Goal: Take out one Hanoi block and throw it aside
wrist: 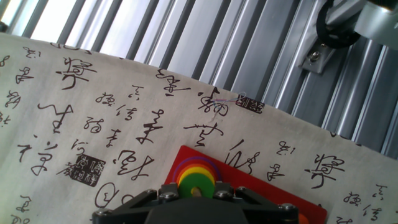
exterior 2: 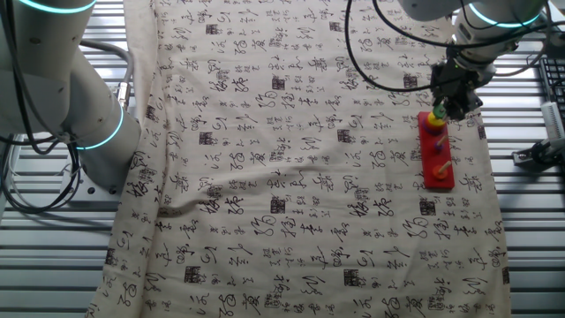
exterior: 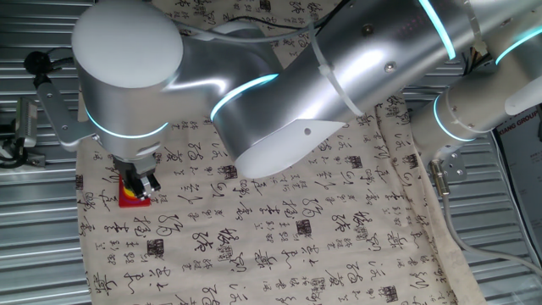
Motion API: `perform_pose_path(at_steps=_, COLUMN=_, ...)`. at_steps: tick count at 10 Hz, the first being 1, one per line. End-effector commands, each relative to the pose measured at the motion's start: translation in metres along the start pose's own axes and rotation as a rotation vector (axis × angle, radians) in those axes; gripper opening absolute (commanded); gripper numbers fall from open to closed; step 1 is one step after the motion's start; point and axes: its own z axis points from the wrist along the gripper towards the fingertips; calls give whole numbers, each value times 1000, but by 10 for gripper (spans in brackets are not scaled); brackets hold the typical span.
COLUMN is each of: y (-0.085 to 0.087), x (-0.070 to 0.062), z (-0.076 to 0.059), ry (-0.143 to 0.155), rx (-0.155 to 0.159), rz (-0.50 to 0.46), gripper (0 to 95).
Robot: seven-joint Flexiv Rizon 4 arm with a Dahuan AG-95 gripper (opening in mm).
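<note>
Here my gripper (exterior 2: 439, 108) hangs right over the far end of the red base (exterior 2: 438, 157), above the stacked discs. The Hanoi block (wrist: 196, 173), the green ring, sits on its peg in that stack, on top of the yellow disc (wrist: 196, 183) and over wider rings, as the hand view shows. My fingers stand partly open, but I cannot tell whether they touch anything: the hand view cuts them off at its bottom edge, and one fixed view shows only a dark shape over the stack.

My worry is the stack itself. The green ring is on top, but a grip that closes low may catch several discs at once, or drag the base across the loose cloth (exterior 2: 291, 177). An off-centre descent could jam a finger on the peg.

Only the hand view gives the ring order. The other fixed view shows the whole base and its free pegs; in one fixed view my own arm hides most of it.
</note>
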Motion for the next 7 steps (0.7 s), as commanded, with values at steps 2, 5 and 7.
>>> perform_pose_path(at_steps=2, y=0, x=0, z=-2, ry=2, rx=-2, rz=2, gripper=0)
perform_pose_path(at_steps=5, y=0, x=1, z=-4, ry=1, rx=-2, rz=3, gripper=0)
perform_pose_path(at_steps=7, y=0, x=1, z=-6, ry=2, rx=-2, rz=3, gripper=0)
